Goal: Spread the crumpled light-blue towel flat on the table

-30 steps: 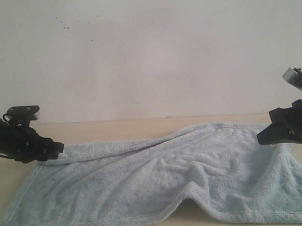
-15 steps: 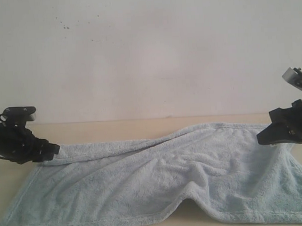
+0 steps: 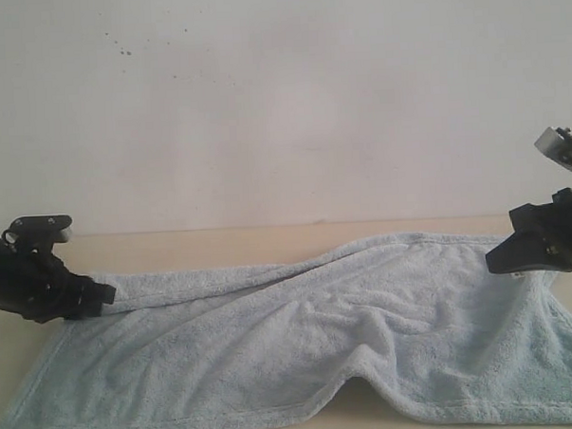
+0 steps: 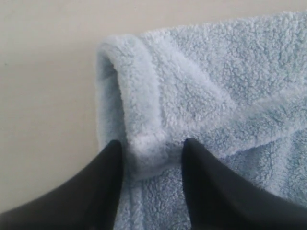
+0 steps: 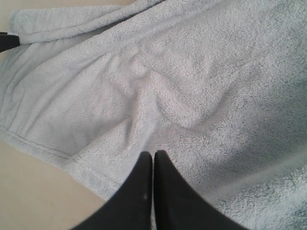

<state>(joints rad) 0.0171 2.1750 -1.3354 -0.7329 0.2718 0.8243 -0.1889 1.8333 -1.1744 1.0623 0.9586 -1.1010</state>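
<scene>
The light-blue towel (image 3: 302, 356) lies stretched sideways across the table (image 3: 221, 246), rumpled in the middle, its far left edge folded over into a long strip (image 3: 213, 279). My left gripper (image 3: 109, 296) is at the left end of that strip. In the left wrist view the left gripper (image 4: 152, 143) is open, its fingertips on either side of the folded hem corner (image 4: 144, 148) of the towel (image 4: 230, 72). My right gripper (image 3: 492, 262) is at the far right edge. There the right gripper (image 5: 153, 153) is shut on nothing, above the towel (image 5: 192, 72).
A white wall (image 3: 281, 101) rises behind the table. The towel's near edge arches up in a hump (image 3: 355, 378) off the table. Bare table (image 4: 43, 96) shows beside the folded corner and bare table (image 5: 33, 191) beside the right gripper.
My left gripper has shifted a little left and down at the end of the folded strip. The right gripper and the rest of the towel have not moved.
</scene>
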